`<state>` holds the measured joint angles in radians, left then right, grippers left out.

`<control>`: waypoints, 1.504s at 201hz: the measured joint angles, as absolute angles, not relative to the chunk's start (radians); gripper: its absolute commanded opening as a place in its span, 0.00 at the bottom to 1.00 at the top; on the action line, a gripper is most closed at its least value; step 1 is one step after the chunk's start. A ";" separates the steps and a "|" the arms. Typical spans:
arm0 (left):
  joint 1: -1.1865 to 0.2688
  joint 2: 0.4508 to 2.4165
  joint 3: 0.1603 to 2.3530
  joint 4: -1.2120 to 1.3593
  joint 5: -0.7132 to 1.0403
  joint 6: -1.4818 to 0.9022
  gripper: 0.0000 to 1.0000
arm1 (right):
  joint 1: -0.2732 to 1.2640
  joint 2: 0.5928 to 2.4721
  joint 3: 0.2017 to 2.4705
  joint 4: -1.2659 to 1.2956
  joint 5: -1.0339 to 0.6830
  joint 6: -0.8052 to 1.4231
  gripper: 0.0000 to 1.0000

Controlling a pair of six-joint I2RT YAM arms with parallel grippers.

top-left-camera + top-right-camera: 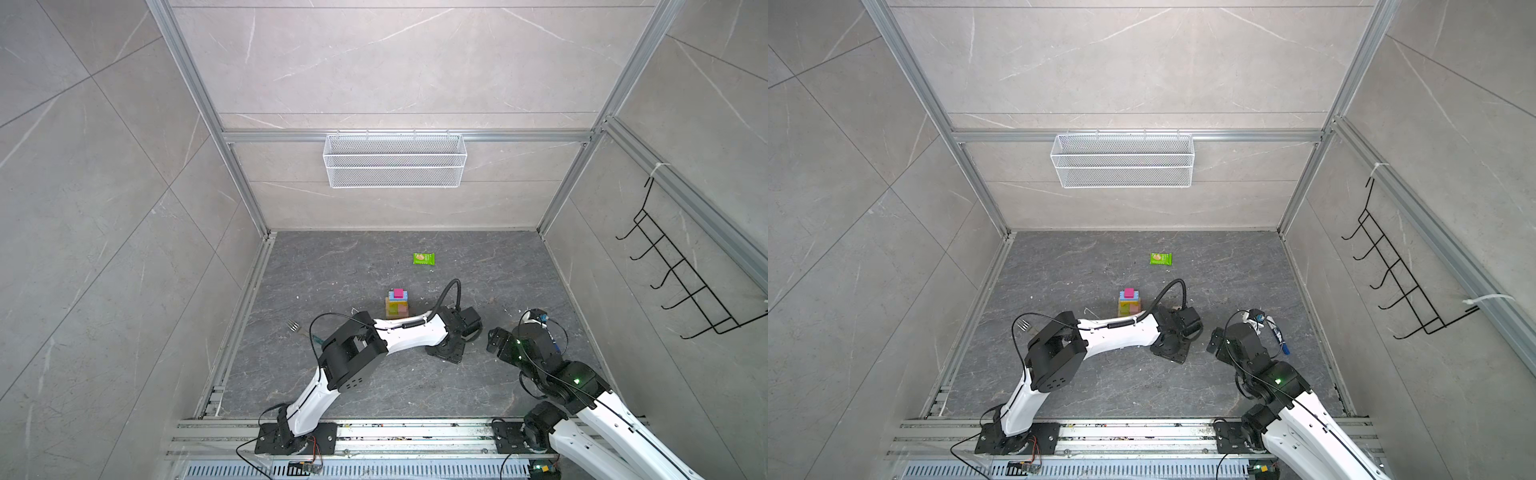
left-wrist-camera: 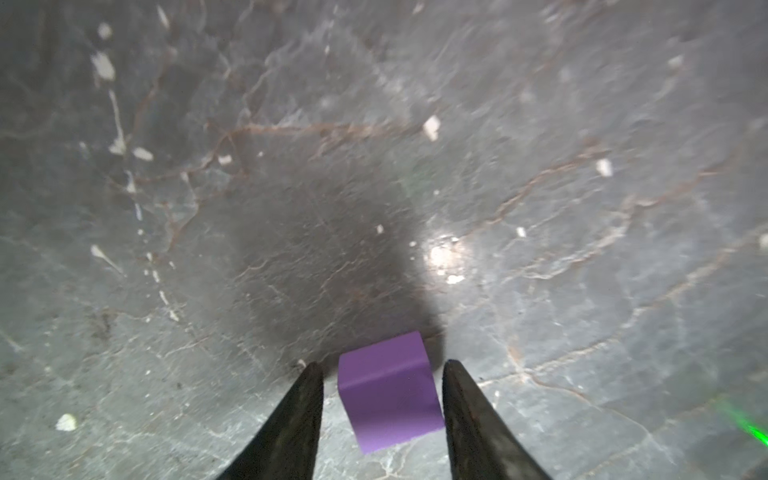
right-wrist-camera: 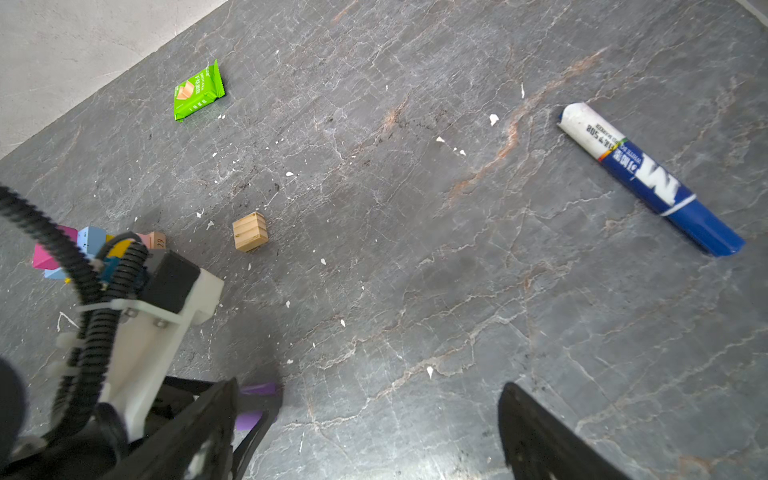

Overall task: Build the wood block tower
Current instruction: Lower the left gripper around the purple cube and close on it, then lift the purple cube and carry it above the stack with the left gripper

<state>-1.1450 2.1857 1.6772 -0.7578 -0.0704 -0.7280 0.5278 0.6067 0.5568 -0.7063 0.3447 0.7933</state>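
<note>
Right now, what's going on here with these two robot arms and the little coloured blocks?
The left gripper straddles a purple wooden cube lying on the dark grey stone tabletop, jaws either side, not visibly clamped. The right gripper hangs open and empty nearby. The partly built stack of coloured wood blocks stands behind, a magenta block on top; a plain tan wooden cube lies loose.

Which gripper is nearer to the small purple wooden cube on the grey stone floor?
Left. The left gripper straddles the small purple wooden cube, a finger on each side. The right gripper hangs open off to one side, clear of it.
</note>
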 measured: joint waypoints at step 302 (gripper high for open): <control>-1.011 2.048 1.673 -0.869 -0.113 -0.673 0.03 | 0.528 0.643 0.544 -0.436 0.008 0.618 0.98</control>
<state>-1.0115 2.0476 1.6733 -0.8688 -0.1127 -0.6727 0.5278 0.6430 0.5438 -0.4362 0.0082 0.6182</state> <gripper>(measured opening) 0.301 0.979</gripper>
